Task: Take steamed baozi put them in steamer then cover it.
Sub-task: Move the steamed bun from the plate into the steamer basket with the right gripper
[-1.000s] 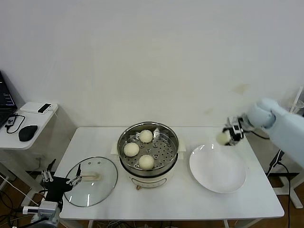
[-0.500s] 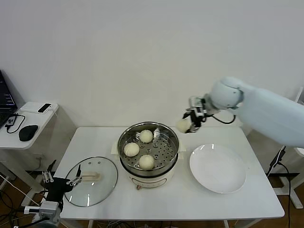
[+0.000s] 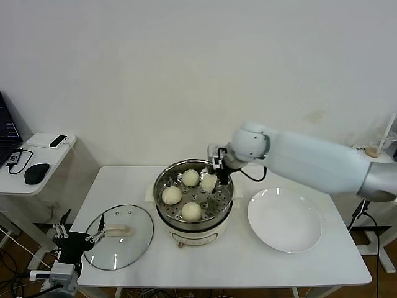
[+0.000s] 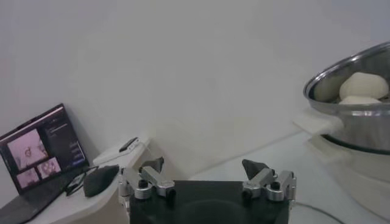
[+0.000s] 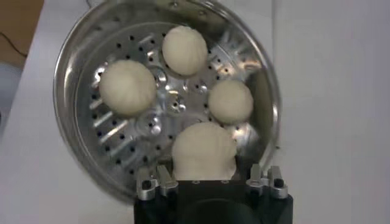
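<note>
Our right gripper (image 3: pixel 211 180) clamps fourth baozi (image 5: pixel 203 152) over steamer (image 3: pixel 226 186); three baozi (image 3: pixel 190 212) on tray. Left gripper (image 3: pixel 75 238) parked beside cover (image 3: pixel 133 242), fingers spread.

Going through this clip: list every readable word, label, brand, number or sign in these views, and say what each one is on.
No text can be read in any view.
Laptop screen: shows picture thumbnails and some light lines of text, too small to read.
Steamer, glass cover, white plate, baozi in the right gripper: no markings visible.
Left gripper: no lettering visible.
</note>
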